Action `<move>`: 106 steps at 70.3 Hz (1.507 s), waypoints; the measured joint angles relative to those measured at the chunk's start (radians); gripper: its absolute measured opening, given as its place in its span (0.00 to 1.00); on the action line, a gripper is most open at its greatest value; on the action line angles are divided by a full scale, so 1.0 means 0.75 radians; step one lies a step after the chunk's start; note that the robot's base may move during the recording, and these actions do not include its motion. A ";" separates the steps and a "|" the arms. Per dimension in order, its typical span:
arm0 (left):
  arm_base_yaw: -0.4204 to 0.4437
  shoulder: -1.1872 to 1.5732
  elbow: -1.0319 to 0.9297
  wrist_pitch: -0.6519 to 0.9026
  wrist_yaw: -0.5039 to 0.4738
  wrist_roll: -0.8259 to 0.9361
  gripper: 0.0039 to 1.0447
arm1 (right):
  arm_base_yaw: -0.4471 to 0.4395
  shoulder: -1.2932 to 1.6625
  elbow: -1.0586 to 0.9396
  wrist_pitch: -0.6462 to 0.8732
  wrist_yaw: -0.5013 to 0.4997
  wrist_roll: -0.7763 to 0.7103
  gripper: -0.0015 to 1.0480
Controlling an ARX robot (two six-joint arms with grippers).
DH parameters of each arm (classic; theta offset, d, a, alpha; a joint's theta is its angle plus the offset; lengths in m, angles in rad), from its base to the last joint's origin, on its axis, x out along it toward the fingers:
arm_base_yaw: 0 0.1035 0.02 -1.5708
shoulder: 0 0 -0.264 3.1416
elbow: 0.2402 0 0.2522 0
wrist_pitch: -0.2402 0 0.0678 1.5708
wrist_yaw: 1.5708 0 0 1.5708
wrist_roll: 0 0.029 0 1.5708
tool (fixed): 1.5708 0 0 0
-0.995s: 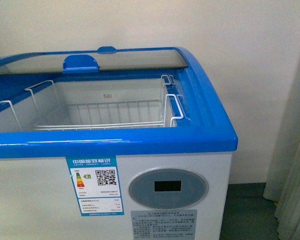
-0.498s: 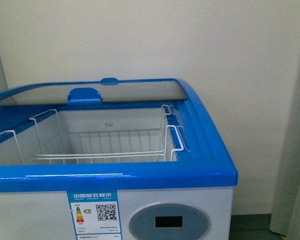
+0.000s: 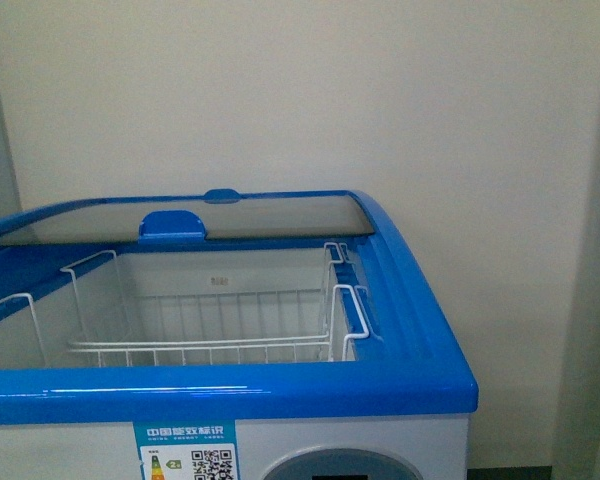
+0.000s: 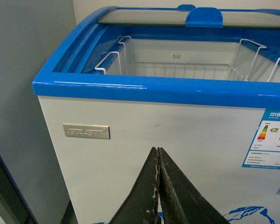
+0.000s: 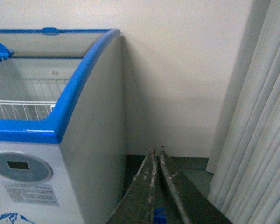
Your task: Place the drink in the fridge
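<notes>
A plain indoor room, shop-like: a white chest freezer with blue rim [image 3: 280, 385], bare cream wall [image 3: 380, 100], pale pleated curtain [image 5: 256, 140]

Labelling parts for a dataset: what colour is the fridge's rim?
Glossy blue rim on the white fridge, clearest in the front view.

White fridge [image 3: 360, 440] with glossy blue rim, white wire basket [image 3: 200, 330], cream wall [image 3: 300, 100].

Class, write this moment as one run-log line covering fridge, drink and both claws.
white chest fridge with blue rim: lid slid back, wire basket empty | drink: not in view | left claw: shut, empty | right claw: shut, empty
</notes>
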 joint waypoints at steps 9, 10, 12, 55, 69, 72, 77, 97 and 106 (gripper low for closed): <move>0.000 0.000 0.000 0.000 -0.001 0.000 0.02 | 0.000 -0.049 -0.087 0.028 0.001 0.002 0.03; 0.000 0.000 0.000 0.000 -0.001 0.000 0.02 | 0.000 -0.054 -0.097 0.033 0.001 0.002 0.03; 0.000 0.000 0.000 0.000 -0.001 0.000 0.02 | 0.000 -0.065 -0.115 0.039 0.001 0.002 0.03; 0.000 0.000 0.000 0.000 -0.001 0.000 0.02 | 0.001 -0.200 -0.289 0.084 0.001 0.002 0.03; 0.000 0.000 0.000 0.000 -0.001 0.000 0.02 | 0.001 -0.249 -0.328 0.089 0.003 0.002 0.03; 0.000 0.000 0.000 0.000 -0.001 0.000 0.02 | 0.001 -0.249 -0.328 0.089 0.003 0.002 0.03; 0.000 0.000 0.000 0.000 -0.001 0.000 0.02 | 0.001 -0.252 -0.328 0.089 0.002 0.002 0.03; 0.000 0.000 0.000 0.000 -0.001 -0.001 0.55 | 0.001 -0.252 -0.328 0.089 0.002 0.001 0.56; 0.000 0.000 0.000 0.000 -0.001 -0.001 0.85 | 0.001 -0.252 -0.328 0.089 0.002 0.002 0.85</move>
